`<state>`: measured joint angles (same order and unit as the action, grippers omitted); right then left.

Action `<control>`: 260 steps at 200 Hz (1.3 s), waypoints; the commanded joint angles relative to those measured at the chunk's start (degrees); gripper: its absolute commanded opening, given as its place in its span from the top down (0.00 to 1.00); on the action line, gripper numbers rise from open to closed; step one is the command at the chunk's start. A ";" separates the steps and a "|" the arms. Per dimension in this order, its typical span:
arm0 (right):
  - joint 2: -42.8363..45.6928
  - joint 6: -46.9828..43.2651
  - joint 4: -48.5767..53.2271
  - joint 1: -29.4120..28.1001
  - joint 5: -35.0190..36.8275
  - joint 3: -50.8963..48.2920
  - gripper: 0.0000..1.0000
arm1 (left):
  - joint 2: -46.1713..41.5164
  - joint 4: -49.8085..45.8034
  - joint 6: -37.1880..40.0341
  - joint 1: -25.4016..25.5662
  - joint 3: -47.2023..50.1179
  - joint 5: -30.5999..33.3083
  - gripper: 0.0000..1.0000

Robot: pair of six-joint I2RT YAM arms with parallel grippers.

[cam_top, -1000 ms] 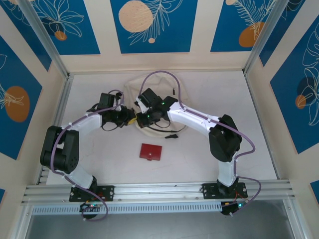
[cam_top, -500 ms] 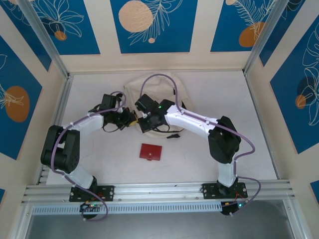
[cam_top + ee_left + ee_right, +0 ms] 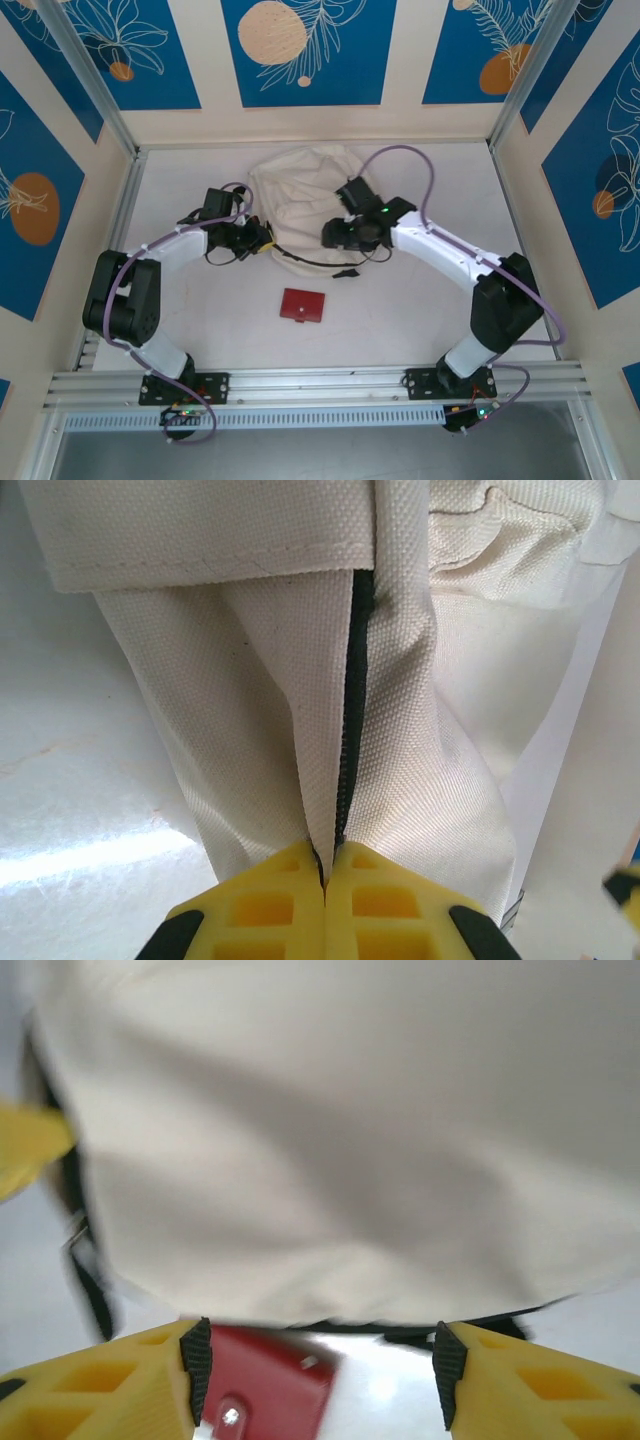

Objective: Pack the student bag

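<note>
Cream student bag (image 3: 300,185) fabric is pinched in the left claw (image 3: 325,868).

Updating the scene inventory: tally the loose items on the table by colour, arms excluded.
Cream: 1, the student bag
Red: 1, the flat red item lying on the table near the bag
Total: 2
</note>
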<state>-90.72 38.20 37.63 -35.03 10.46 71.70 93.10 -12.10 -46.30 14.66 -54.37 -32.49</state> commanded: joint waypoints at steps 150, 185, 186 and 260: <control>-19.38 -17.07 -2.55 13.18 -7.26 10.37 0.71 | 0.15 -2.78 2.18 -0.50 -2.23 0.42 0.96; -16.86 -18.67 -0.10 11.18 4.96 14.28 0.92 | 0.03 -3.04 2.49 -0.50 -2.14 0.48 0.96; -16.73 -18.72 -0.14 11.15 5.12 14.44 0.92 | 0.05 -3.03 2.51 -0.50 -2.14 0.49 0.96; -15.73 -25.03 -9.02 11.96 7.47 21.57 0.97 | -0.84 -2.99 2.62 -0.50 -1.62 0.14 0.93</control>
<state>-108.33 16.69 36.58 -24.29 15.29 92.27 93.08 -12.62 -44.97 14.66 -55.11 -32.60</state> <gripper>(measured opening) 0.062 0.070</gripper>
